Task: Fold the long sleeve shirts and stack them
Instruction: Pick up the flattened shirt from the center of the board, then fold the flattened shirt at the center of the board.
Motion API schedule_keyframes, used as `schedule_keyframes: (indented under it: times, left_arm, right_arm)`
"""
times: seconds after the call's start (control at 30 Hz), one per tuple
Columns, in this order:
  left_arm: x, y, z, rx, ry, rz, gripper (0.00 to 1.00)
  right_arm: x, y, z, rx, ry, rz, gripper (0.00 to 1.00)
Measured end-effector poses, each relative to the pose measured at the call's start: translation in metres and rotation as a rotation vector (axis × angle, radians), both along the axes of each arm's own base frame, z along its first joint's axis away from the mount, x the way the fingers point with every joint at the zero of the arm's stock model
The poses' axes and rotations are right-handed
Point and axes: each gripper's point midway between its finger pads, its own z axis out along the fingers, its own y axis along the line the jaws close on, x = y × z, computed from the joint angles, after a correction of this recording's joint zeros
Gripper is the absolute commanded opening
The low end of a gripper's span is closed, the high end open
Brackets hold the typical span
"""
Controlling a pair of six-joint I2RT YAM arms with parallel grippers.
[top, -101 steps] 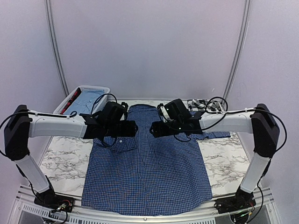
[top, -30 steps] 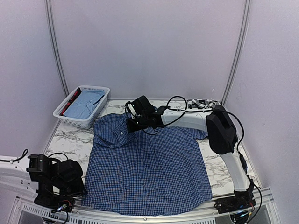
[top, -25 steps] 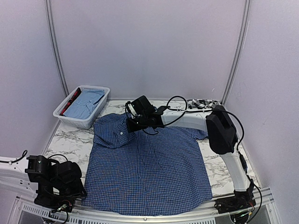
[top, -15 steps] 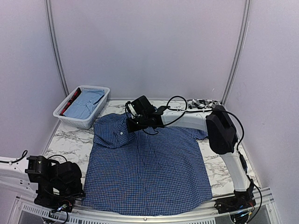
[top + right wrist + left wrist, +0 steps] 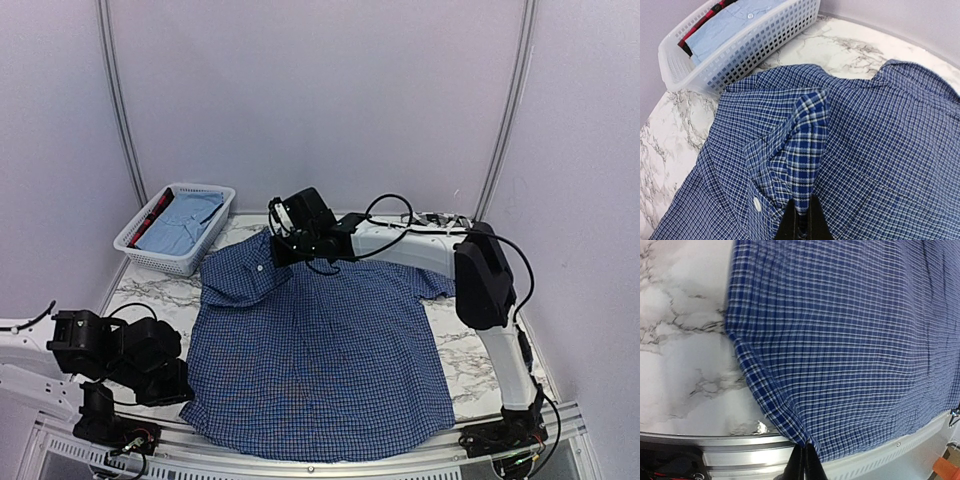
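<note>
A dark blue checked long sleeve shirt (image 5: pixel 320 345) lies spread on the marble table, collar toward the back. My left gripper (image 5: pixel 186 392) is at its near left hem corner. In the left wrist view the left gripper (image 5: pixel 805 459) is shut on that corner of the shirt (image 5: pixel 840 340), just over the table's rail. My right gripper (image 5: pixel 280 250) reaches across to the shirt's far left shoulder. There the right gripper (image 5: pixel 804 220) is shut on a raised fold of the shirt (image 5: pixel 810 130) beside a white button (image 5: pixel 757 203). A black-and-white plaid shirt (image 5: pixel 440 217) shows a little at the back right, mostly hidden behind the right arm.
A white slatted basket (image 5: pixel 133 243) at the back left holds light blue and red-black cloth; it also fills the top left of the right wrist view (image 5: pixel 765 35). A metal rail (image 5: pixel 715 442) runs along the table's near edge. Bare marble (image 5: pixel 135 295) lies left of the shirt.
The left gripper has shut on the shirt's near left hem corner and risen slightly. The right gripper has lifted the shoulder fold up and back a little.
</note>
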Motion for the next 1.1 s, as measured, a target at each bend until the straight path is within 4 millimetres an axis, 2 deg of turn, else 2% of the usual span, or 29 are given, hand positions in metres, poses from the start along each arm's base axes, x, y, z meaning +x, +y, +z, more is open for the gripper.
schedule_keyframes:
  times: [0.17, 0.3, 0.43, 0.53, 0.7, 0.9, 1.1]
  left_arm:
    - [0.01, -0.025, 0.026, -0.002, -0.047, -0.085, 0.0]
    - [0.017, -0.043, 0.042, 0.002, -0.08, -0.16, 0.0]
    - [0.022, -0.071, 0.055, 0.001, -0.093, -0.255, 0.0]
    - [0.024, -0.094, 0.059, 0.0, -0.091, -0.331, 0.0]
    - [0.019, -0.126, 0.057, -0.029, -0.059, -0.457, 0.0]
    - [0.009, -0.143, 0.045, -0.036, -0.001, -0.564, 0.0]
    - [0.003, -0.158, 0.049, -0.08, 0.013, -0.626, 0.0]
  right_arm:
    - [0.015, -0.015, 0.037, 0.025, -0.058, -0.038, 0.0]
    - [0.034, -0.04, 0.064, 0.038, -0.097, -0.097, 0.0]
    - [0.049, -0.072, 0.076, 0.031, -0.116, -0.161, 0.0]
    - [0.061, -0.097, 0.077, 0.014, -0.12, -0.209, 0.0]
    - [0.075, -0.13, 0.067, -0.026, -0.113, -0.273, 0.0]
    - [0.085, -0.159, 0.054, -0.062, -0.092, -0.325, 0.0]
    - [0.088, -0.18, 0.064, -0.064, -0.102, -0.366, 0.0]
